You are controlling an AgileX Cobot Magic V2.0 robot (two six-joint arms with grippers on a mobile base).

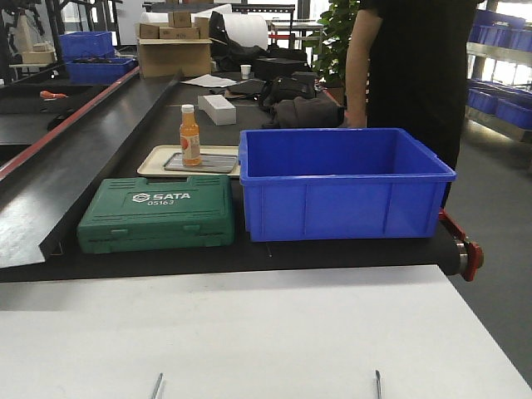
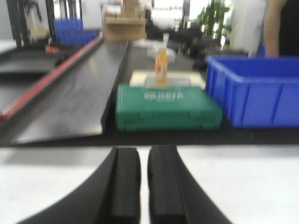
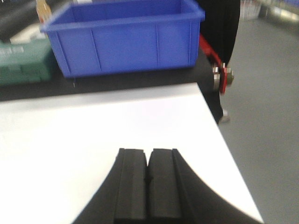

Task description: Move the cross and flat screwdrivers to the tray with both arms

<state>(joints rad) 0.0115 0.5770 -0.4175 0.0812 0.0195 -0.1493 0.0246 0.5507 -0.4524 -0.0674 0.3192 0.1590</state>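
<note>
- Of the screwdrivers (image 1: pixel 158 386) only the steel shafts show, at the tabletop's (image 1: pixel 266 332) near edge, and only in the front view. The tray (image 1: pixel 218 163) lies beyond on the belt (image 1: pixel 125 262).
- They are probably light, stiff, slick and prone to roll. I'd grip the handles, which are hidden here.
- The wrist views show the claws: left gripper (image 2: pixel 144 186) barely parted, right gripper (image 3: pixel 147 186) squeezed together, both empty.

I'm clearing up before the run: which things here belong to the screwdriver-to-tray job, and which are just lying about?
Job: one screwdriver, other screwdriver (only the shafts show), grey tray.
Lying about: orange bottle, green tool case, blue bin, cream tray, cardboard box.
</note>
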